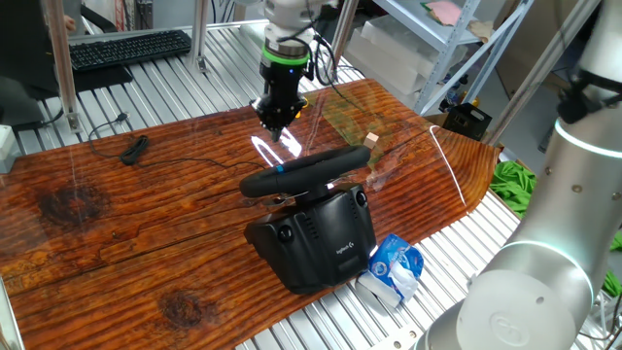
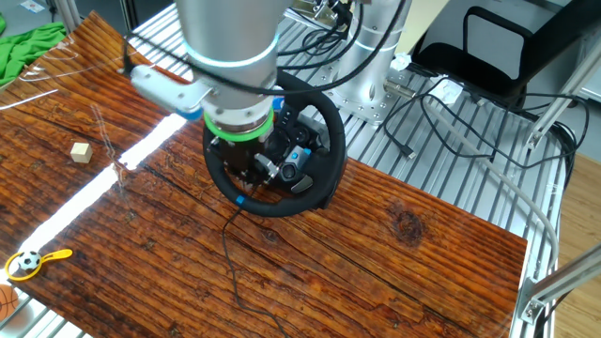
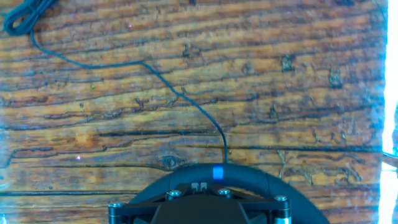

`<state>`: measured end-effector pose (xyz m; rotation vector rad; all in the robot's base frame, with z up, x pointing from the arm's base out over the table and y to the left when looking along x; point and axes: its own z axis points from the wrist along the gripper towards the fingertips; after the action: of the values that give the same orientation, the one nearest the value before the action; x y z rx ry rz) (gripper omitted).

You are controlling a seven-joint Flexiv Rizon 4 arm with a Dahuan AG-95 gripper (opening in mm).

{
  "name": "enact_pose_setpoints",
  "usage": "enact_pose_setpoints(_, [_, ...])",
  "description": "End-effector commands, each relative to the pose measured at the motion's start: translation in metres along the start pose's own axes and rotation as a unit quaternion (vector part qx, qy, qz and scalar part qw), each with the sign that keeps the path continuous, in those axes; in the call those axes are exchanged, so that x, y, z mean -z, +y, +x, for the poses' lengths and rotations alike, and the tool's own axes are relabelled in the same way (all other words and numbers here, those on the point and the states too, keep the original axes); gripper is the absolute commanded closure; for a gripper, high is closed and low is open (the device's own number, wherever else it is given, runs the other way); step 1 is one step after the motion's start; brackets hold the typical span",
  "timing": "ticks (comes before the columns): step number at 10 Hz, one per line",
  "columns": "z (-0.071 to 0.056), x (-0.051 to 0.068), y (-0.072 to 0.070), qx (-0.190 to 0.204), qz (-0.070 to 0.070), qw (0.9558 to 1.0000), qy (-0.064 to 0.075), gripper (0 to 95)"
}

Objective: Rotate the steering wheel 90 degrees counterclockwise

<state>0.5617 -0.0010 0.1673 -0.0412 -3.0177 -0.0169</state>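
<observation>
The steering wheel [image 1: 301, 171] is a black padded rim on a bulky black base [image 1: 316, 238] with a white logo, standing on the wooden table top. Its small blue stripe [image 1: 282, 167] sits on the rim's far side, towards my arm. My gripper [image 1: 276, 126] hangs just behind and above that part of the rim, with its fingers drawn together to a point and nothing held. In the other fixed view the gripper [image 2: 255, 172] overlaps the wheel [image 2: 319, 174]. In the hand view the rim [image 3: 186, 177] and its blue stripe [image 3: 217, 173] lie at the bottom edge beside my gripper [image 3: 199, 186].
A thin black cable [image 3: 186, 99] runs from the wheel to a coil [image 1: 136, 148]. A small wooden cube [image 1: 372, 139] lies behind the wheel and a blue-white packet [image 1: 394, 267] beside the base. A keyboard [image 1: 131, 47] lies far left and a yellow toy [image 2: 33, 261] near the table edge.
</observation>
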Motion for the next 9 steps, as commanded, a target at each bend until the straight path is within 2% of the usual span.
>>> enact_pose_setpoints(1, [-0.004, -0.001, -0.002, 0.003, 0.002, 1.0000, 0.002, 95.0])
enact_pose_setpoints(3, [-0.015, -0.005, -0.005, 0.009, 0.001, 1.0000, 0.004, 95.0])
enact_pose_setpoints(8, [-0.015, -0.005, -0.006, 0.022, 0.003, 0.9996, 0.017, 95.0])
enact_pose_setpoints(9, [-0.015, -0.005, -0.006, 0.032, 0.001, 0.9994, 0.015, 95.0])
